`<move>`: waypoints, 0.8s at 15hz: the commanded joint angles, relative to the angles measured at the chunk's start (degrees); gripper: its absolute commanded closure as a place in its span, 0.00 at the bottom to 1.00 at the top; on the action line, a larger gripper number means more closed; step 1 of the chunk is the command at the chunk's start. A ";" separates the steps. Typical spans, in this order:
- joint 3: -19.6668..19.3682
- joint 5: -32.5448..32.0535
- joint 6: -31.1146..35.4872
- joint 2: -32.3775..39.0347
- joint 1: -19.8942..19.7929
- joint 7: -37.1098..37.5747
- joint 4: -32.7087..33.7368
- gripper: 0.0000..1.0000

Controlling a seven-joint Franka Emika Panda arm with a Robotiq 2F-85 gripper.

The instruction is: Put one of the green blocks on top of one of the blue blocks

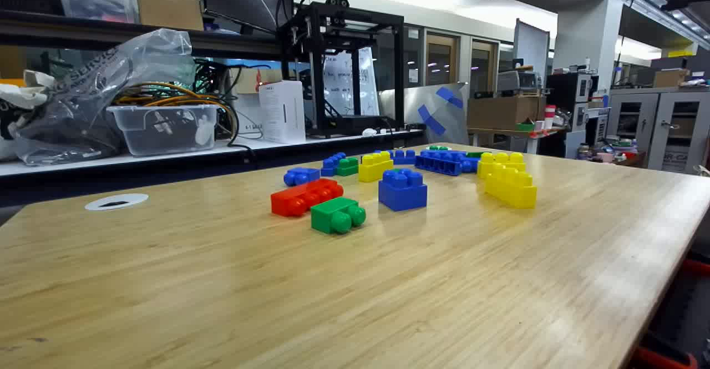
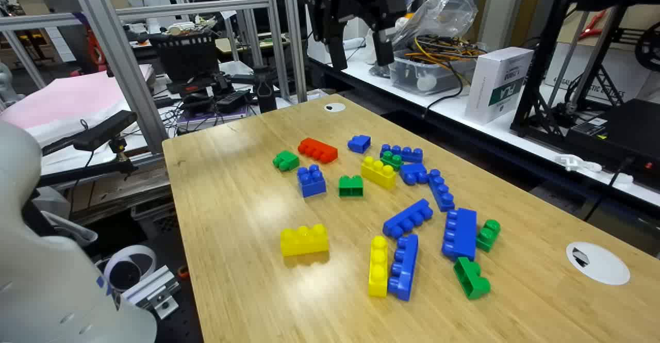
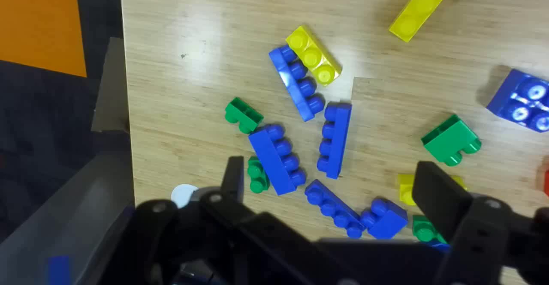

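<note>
The chunky blue block [image 2: 311, 181] stands upright with its studs up, seen in an exterior view. It also shows in an exterior view [image 1: 403, 191] and at the wrist view's right edge [image 3: 519, 98]. A green block [image 2: 286, 161] lies on its side near it, also in an exterior view [image 1: 333, 216]. Another green block [image 2: 351, 187] lies on its side beside the blue block, also in the wrist view [image 3: 450, 138]. A green block [image 2: 392, 160] is upright behind a yellow one. My gripper [image 2: 361, 53] is open, empty and high above the table; it shows in the wrist view [image 3: 332, 175].
Two more green blocks [image 2: 488, 235] [image 2: 471, 278] lie beside a long blue block [image 2: 460, 233]. Several flat blue blocks [image 2: 407, 218], yellow blocks [image 2: 304, 241] and a red block [image 2: 317, 150] are spread over the wooden table [image 2: 247, 281]. A printer frame [image 1: 355, 69] stands behind.
</note>
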 commanded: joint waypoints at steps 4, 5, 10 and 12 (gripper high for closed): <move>-0.46 -0.19 -0.17 0.03 0.57 0.18 0.12 0.00; -0.46 -0.19 -0.17 0.03 0.57 0.18 0.12 0.00; -0.46 -0.19 -0.17 0.03 0.57 0.18 0.12 0.00; -0.40 -0.69 0.63 0.61 0.61 -0.10 0.18 0.00</move>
